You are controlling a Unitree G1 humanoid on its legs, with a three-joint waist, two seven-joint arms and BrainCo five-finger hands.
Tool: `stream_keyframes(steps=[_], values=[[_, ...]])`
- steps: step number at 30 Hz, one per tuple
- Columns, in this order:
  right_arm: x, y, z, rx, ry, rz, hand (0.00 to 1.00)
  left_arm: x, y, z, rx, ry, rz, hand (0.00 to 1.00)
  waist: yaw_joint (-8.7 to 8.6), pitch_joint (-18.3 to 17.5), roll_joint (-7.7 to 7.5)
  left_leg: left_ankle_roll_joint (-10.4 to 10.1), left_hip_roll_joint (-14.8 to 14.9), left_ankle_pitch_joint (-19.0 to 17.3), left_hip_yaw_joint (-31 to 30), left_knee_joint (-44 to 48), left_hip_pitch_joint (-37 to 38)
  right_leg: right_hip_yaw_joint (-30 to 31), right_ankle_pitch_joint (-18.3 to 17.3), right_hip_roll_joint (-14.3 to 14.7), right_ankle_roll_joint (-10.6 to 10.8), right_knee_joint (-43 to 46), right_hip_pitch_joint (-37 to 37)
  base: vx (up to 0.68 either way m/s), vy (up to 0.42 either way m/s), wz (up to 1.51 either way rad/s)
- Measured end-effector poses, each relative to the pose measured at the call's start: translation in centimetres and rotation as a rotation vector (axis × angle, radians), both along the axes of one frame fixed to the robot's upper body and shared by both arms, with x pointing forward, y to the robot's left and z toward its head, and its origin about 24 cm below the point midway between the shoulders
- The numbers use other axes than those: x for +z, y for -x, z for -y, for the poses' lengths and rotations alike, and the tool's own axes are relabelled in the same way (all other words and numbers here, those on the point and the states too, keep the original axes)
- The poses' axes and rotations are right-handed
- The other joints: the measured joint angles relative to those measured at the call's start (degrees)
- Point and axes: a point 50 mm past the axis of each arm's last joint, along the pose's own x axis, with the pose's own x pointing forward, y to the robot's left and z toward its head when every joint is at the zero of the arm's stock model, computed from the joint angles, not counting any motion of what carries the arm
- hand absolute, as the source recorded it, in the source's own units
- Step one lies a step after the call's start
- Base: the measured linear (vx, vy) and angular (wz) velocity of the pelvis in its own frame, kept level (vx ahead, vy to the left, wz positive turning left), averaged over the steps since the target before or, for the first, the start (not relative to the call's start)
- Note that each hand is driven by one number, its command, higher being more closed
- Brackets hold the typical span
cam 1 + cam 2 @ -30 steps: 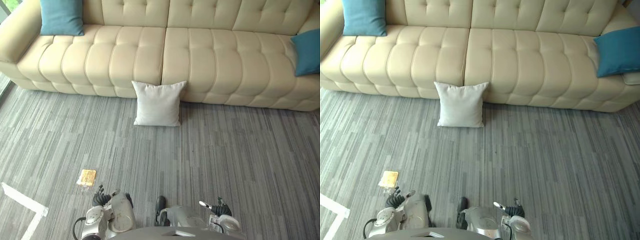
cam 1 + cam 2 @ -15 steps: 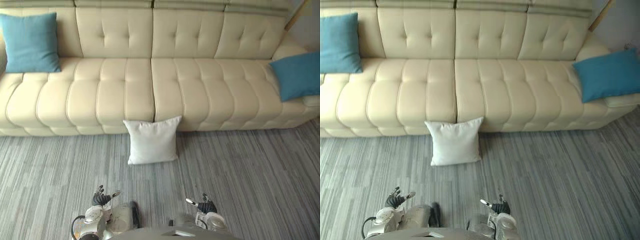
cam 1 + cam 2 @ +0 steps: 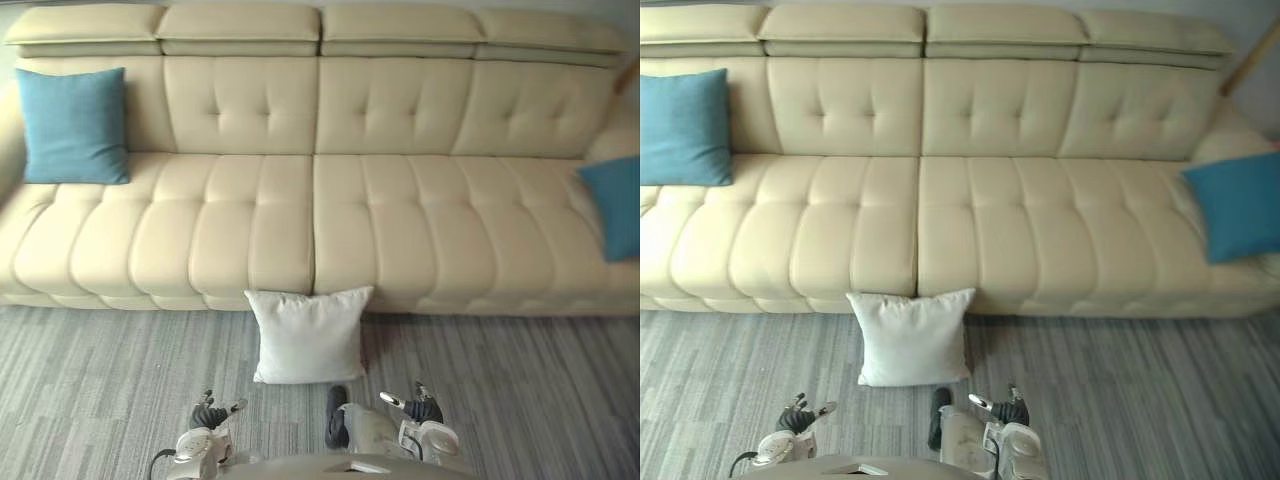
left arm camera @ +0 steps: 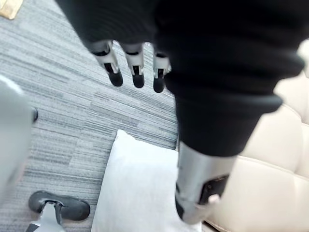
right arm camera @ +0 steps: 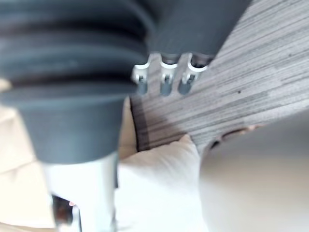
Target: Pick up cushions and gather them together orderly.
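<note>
— What is the biggest thing in front of you?

— A long cream sofa (image 3: 315, 220) with a tufted back, running right across my view. Below it lies a grey striped carpet floor (image 3: 90, 370).

— And the cushions?

— Three of them, well apart. One teal cushion (image 3: 75, 125) stands upright against the backrest at the sofa's left end. A second teal cushion (image 3: 1235, 205) sits tilted at the right end, by the armrest. The white cushion (image 3: 308, 335) is not on the seat at all. It stands on the floor with its top edge against the sofa's front, just below the seam between the two middle seats.

— Are you holding any of them?

— No. My left robot hand (image 3: 210, 413) hangs low over the carpet, near the white cushion's lower left corner but apart from it. In my left wrist view its fingers (image 4: 116, 72) point straight out in a row with the thumb set apart, nothing between them, and the white cushion shows beyond them. My right robot hand (image 3: 420, 408) hangs near the cushion's lower right corner, also clear of it. Its fingers (image 5: 164, 84) are relaxed and spread from the thumb, and it is empty.
</note>
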Motion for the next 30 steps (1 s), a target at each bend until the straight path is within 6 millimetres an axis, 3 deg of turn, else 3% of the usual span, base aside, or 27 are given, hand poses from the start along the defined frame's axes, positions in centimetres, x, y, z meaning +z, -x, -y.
stream_keyframes(steps=[1, 2, 3, 5, 7, 11, 12, 13, 14, 17, 24, 30], values=[[0.0, 0.0, 0.0, 0.0, 0.001, -0.003, 0.0, 0.1, 0.0, -0.2, 0.028, 0.003, 0.008, 0.0, 0.33, 0.05, 0.14, -2.18, 2.03, 1.96, -0.91, 11.02, -4.37, -0.68, -1.31, 0.82, -0.88, -0.01, 1.93, 0.3, -0.177, 0.23], [0.0, 0.1, 0.0, 0.0, 0.0, -0.006, 0.0, 0.1, 0.0, -0.2, 0.037, 0.002, 0.008, 0.0, 0.51, 0.09, 0.19, -2.67, 2.98, 2.23, -1.13, 15.21, -6.07, -0.75, -1.88, 1.27, -1.06, -0.1, 2.86, 0.41, -0.2, -0.07], [-0.1, 0.4, 0.0, -0.001, 0.0, -0.013, 0.0, 0.1, 0.2, -0.6, 0.052, -0.003, 0.012, 0.0, 1.01, 0.21, 0.24, -2.71, 5.28, 2.24, -0.71, 25.45, -9.18, -0.9, -3.32, 2.61, -1.87, -0.55, 5.89, 0.32, -0.135, -0.21], [-0.2, 0.7, -0.1, 0.002, 0.0, -0.022, 0.0, 0.3, 0.1, -0.7, 0.054, -0.009, 0.022, 0.0, 1.16, 0.27, 0.09, -2.36, 6.87, 2.06, 0.6, 29.69, -11.37, -0.47, -4.26, 3.31, -2.17, -1.47, 8.49, 0.3, -0.079, -0.24], [-0.4, 1.1, 0.0, -0.007, -0.002, -0.032, 0.0, 0.4, 0.0, -0.7, 0.054, -0.008, 0.028, 0.0, 1.74, 0.3, -0.32, -1.06, 7.18, 1.08, 3.27, 24.96, -13.07, 1.14, -4.13, 3.17, -1.83, -3.67, 11.09, 0.28, -0.009, -0.33], [-0.5, 1.3, 0.0, -0.021, -0.006, -0.038, 0.0, 0.4, -0.2, -0.6, 0.051, -0.008, 0.031, 0.0, 1.95, 0.42, -0.61, -0.95, 6.03, 0.55, 4.38, 6.11, -12.57, 2.06, -3.02, 0.89, -0.05, -5.71, 14.19, 0.22, 0.144, -0.13], [-0.5, 1.5, 0.2, -0.033, -0.006, -0.042, 0.0, 0.4, -0.2, -0.5, 0.045, -0.005, 0.03, 0.0, 1.98, 0.27, -0.38, -0.88, 5.49, 2.78, 4.33, 0.5, -12.16, 2.11, -2.51, 0.3, 0.83, -6.13, 14.58, 0.11, 0.223, 0.06], [-0.5, 1.6, 0.5, -0.038, 0.001, -0.044, 0.0, 0.3, 0.0, 0.0, 0.038, 0.006, 0.024, 0.0, 2.04, -0.16, 0.63, -1.81, 5.14, 9.68, 3.89, -4.72, -11.81, 2.41, -2.42, 0.55, 2.18, -6.92, 15.02, 0.08, 0.206, -0.12], [-0.6, 1.6, 0.0, -0.036, -0.012, -0.047, 0.0, 0.2, 0.1, -0.5, 0.033, -0.009, 0.019, 0.0, 2.46, -0.45, -1.19, -1.66, 2.92, 9.63, 4.47, -6.44, -10.0, 4.27, -2.19, -0.88, 4.02, -9.01, 15.99, 0.08, 0.204, -0.16], [-0.9, 1.9, -1.3, -0.04, -0.049, -0.056, 0.0, 0.2, 0.5, -1.7, 0.03, -0.038, 0.0, 0.0, 2.33, -1.58, -4.23, -0.58, 0.01, 10.04, 6.05, -8.93, -8.61, 5.69, -1.17, -3.44, 5.32, -10.95, 16.35, 0.06, 0.2, -0.12], [-1.3, 2.5, -1.4, -0.044, -0.057, -0.082, 0.0, 0.0, 0.8, -1.8, 0.012, -0.044, -0.02, 0.0, 2.32, -1.83, -4.26, 0.36, -1.88, 9.88, 6.12, -10.1, -6.7, 6.95, 0.0, -4.86, 6.96, -13.23, 17.77, -0.04, 0.073, -0.08], [-1.4, 2.8, -0.9, -0.045, -0.047, -0.096, 0.0, -0.2, 1.2, -1.7, 0.007, -0.042, -0.035, 0.0, 2.47, -2.41, -4.27, 0.39, -3.85, 14.02, 5.58, -17.38, -4.26, 7.19, 0.89, -5.79, 6.78, -14.43, 17.7, -0.1, -0.003, 0.03]])
